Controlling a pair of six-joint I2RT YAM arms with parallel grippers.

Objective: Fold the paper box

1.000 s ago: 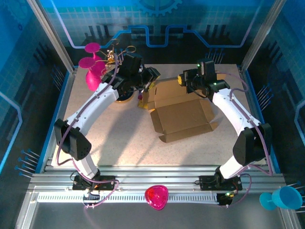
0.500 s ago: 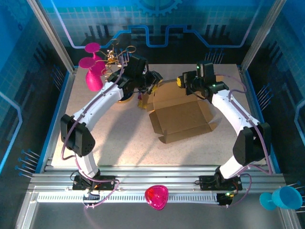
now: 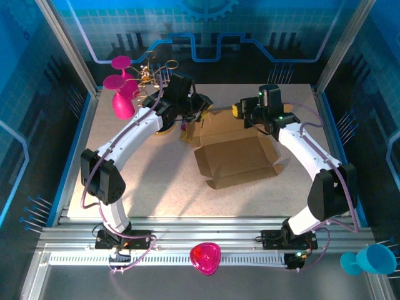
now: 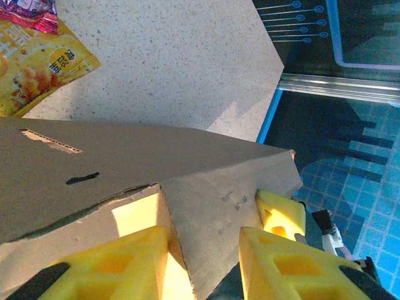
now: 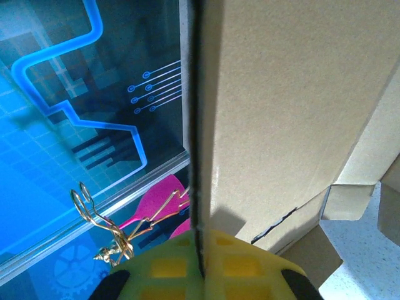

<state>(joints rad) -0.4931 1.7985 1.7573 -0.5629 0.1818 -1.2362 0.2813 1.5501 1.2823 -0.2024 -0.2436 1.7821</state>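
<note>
As the left gripper (image 3: 200, 112) narrows its jaws around the raised corner flap of the paper box (image 3: 237, 159), which sits mid-table, they are not yet pinching it. The right gripper (image 3: 241, 111) stays clamped on the rear wall's edge. Since a second ago the left arm has swung in closer and the box has slid slightly left, so I'd say the flap is nearly caught for folding.
</note>
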